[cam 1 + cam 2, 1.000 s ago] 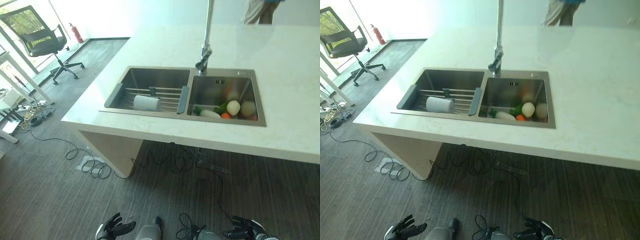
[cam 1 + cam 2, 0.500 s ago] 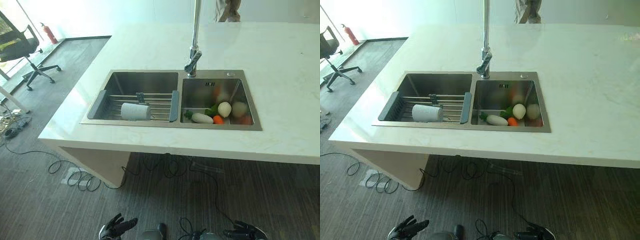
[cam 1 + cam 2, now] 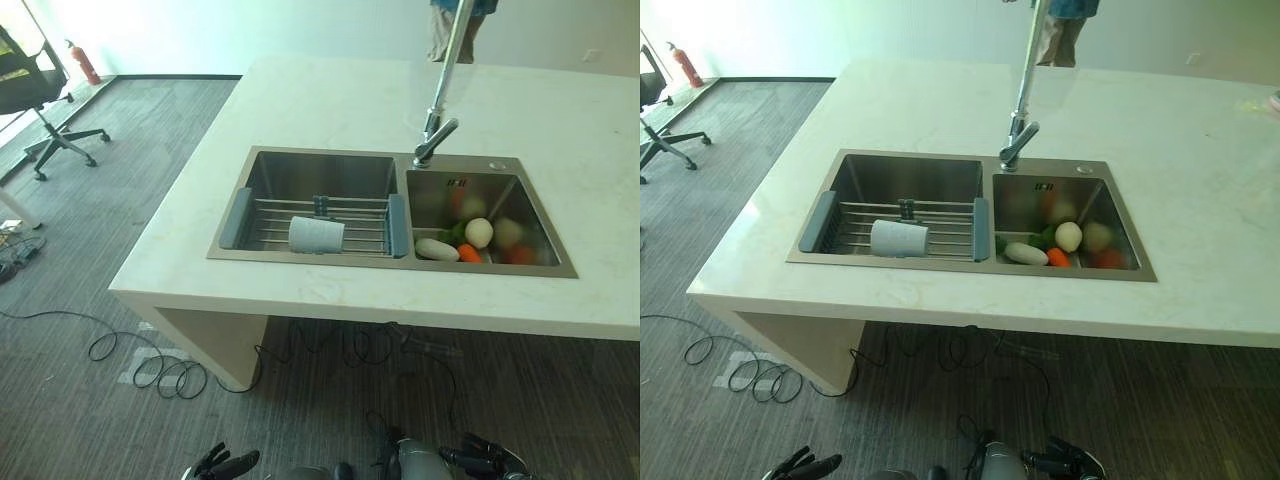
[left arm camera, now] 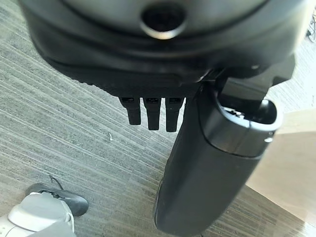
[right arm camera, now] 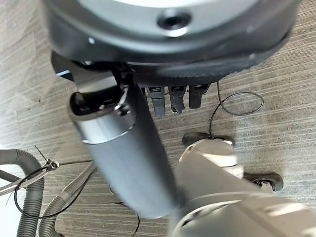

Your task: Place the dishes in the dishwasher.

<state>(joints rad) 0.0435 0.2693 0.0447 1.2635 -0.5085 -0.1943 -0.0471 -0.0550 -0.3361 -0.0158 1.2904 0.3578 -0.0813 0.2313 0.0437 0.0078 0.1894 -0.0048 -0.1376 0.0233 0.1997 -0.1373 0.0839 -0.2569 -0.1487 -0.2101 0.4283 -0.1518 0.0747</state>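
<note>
A white cup [image 3: 316, 235] lies on its side on a wire rack [image 3: 312, 222] that spans the left basin of a double steel sink [image 3: 391, 212]. The rack has grey end pieces resting against the basin's left and right walls. The cup sits near the rack's front edge, just right of its middle. In the right basin, vegetables [image 3: 470, 240] are gathered along the front wall: a long white one, an orange one beside it, something green, and a pale round one behind. A tall tap [image 3: 440, 96] rises from the sink's back edge, between the two basins. The sink is set into a pale worktop [image 3: 300, 110], closer to its front edge. A person [image 3: 448, 30] stands beyond the worktop's far edge.

Both hands hang low over the grey floor [image 3: 90, 400], well apart from the worktop. The left hand [image 4: 153, 111] is empty with its fingers straight and relaxed. The right hand [image 5: 173, 101] is likewise empty, fingers loosely extended. An office chair [image 3: 35, 95] stands far to the left.
</note>
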